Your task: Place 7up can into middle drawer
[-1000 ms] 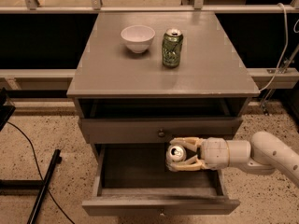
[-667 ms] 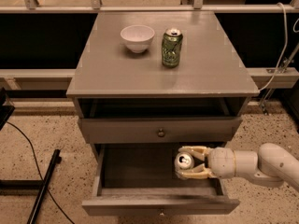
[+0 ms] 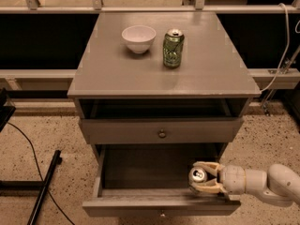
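Note:
The 7up can (image 3: 198, 175) lies on its side in my gripper (image 3: 200, 177), silver top facing the camera; its label is hidden. My gripper reaches in from the right and is shut on the can, low inside the right front corner of the open middle drawer (image 3: 159, 205), a wide shallow grey box pulled out with a small knob on its front. I cannot tell whether the can touches the drawer floor.
On the grey cabinet top (image 3: 112, 74) stand a white bowl (image 3: 138, 38) and a dark-green can (image 3: 173, 48). The upper drawer front (image 3: 161, 131) with a knob is closed. A black cable and bar (image 3: 42, 186) lie on the speckled floor at the left.
My gripper with the can has moved right and down, from the drawer's middle into its right front corner.

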`<state>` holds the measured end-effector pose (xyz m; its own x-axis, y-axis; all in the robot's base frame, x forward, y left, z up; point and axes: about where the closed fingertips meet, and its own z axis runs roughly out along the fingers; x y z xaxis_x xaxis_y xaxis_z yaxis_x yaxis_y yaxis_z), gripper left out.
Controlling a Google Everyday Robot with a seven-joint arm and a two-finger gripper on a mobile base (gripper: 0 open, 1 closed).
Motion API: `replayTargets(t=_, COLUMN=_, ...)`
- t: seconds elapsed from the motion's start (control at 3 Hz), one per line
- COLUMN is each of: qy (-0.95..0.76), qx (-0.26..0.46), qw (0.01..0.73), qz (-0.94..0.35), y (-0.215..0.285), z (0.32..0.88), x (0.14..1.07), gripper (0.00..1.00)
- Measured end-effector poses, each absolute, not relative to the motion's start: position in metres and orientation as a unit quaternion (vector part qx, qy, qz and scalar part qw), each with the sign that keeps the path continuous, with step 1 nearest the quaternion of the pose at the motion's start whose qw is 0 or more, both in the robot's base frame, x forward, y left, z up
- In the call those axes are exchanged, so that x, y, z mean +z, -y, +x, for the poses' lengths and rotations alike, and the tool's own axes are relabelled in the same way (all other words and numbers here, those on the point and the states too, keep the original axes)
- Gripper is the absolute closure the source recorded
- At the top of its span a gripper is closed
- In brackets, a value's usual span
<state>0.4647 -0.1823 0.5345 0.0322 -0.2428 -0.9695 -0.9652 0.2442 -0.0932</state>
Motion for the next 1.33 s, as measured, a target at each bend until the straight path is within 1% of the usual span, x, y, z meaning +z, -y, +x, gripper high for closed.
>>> replayTargets(t=0.33, qy=-0.587, qx=0.364, qw=0.557, qz=-0.461, y=0.207, z=0.474, x=0.492, gripper=0.97)
replayTargets(t=0.67, qy=-0.574, qx=0.367, qw=0.576, qz=-0.452, y=0.211, z=0.483, x=0.477, gripper=0.74)
replayTargets(t=1.33, qy=-0.573, qx=0.37, qw=0.575, qz=-0.452, y=0.207, z=0.484, x=0.477, gripper=0.28)
